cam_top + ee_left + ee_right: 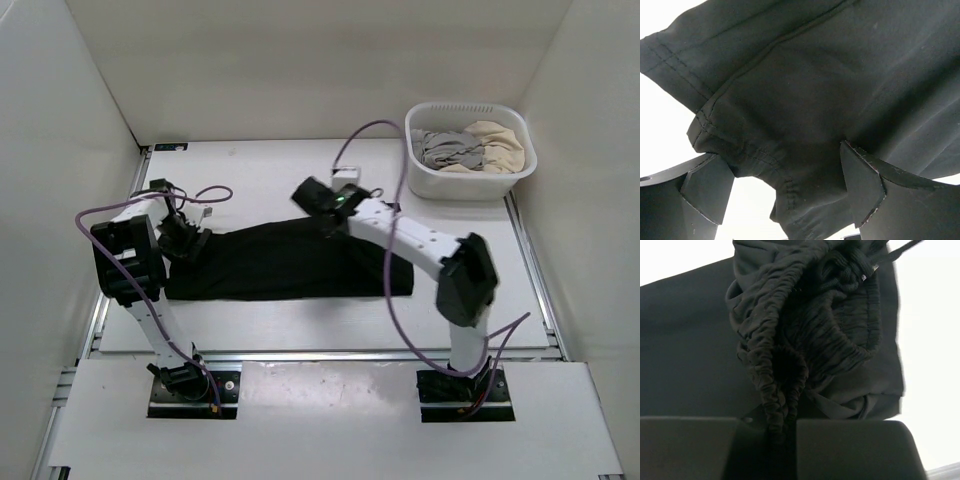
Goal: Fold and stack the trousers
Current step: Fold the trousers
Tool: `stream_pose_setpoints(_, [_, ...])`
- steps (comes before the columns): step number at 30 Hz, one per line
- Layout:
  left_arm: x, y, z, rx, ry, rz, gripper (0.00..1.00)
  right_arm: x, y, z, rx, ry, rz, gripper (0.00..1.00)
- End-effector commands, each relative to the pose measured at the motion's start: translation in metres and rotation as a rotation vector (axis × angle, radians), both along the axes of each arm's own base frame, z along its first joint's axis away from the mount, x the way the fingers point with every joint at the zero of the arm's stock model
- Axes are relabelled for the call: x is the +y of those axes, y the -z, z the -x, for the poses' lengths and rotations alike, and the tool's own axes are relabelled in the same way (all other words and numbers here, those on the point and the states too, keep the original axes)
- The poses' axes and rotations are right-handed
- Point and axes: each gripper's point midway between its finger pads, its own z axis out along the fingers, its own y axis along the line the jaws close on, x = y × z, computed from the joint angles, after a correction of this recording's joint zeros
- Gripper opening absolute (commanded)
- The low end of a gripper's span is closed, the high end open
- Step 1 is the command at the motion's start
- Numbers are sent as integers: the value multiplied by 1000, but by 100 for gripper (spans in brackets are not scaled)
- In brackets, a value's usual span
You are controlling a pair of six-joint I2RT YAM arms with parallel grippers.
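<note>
The black trousers lie in a long folded band across the middle of the table. My left gripper is at their left end. In the left wrist view its jaws stand wide open, and a stitched hem of the trousers bunches between the fingers. My right gripper is over the band's upper middle. In the right wrist view it is shut on the gathered elastic waistband, which bunches up just ahead of the fingers.
A white basket with grey and beige clothes stands at the back right. White walls close in the table on the left, back and right. Purple cables loop over both arms.
</note>
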Motion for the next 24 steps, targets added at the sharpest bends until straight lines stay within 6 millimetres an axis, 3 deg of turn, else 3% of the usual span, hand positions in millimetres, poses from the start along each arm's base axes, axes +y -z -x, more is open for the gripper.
stream_pose_setpoints(1, [-9, -3, -8, -47, -8, 26, 91, 34, 7, 10, -58, 96, -4, 0])
stream_pose_setpoints(3, [-8, -3, -12, -52, -8, 25, 91, 62, 11, 8, -69, 87, -55, 0])
stream_pose_setpoints(4, [-8, -3, -12, -52, -8, 25, 91, 75, 25, 15, -50, 71, -48, 0])
stream_pose_setpoints(11, [-3, -6, -28, -73, -28, 11, 93, 115, 55, 38, -42, -3, -60, 0])
stream_pose_setpoints(12, [-2, -9, -32, -85, -28, 9, 93, 119, 64, 37, -31, -27, -50, 6])
stream_pose_setpoints(14, [-1, -5, -31, -73, -29, 1, 93, 137, 69, 38, 2, -82, -87, 30])
stream_pose_setpoints(15, [0, -8, -34, -83, -29, -1, 93, 143, 74, 38, 21, -145, -69, 37])
stream_pose_setpoints(16, [2, -8, -34, -81, -31, -12, 93, 163, 75, 37, 10, -195, -110, 50])
stream_pose_setpoints(19, [5, -14, -40, -95, -32, -26, 94, 204, 64, 39, 12, -383, -137, 60])
stream_pose_setpoints(21, [8, -20, -45, -108, -33, -39, 94, 235, 50, 53, -3, -516, -176, 61])
stream_pose_setpoints(24, [11, -32, -49, -126, -35, -52, 96, 249, 22, 68, -31, -660, -182, 65])
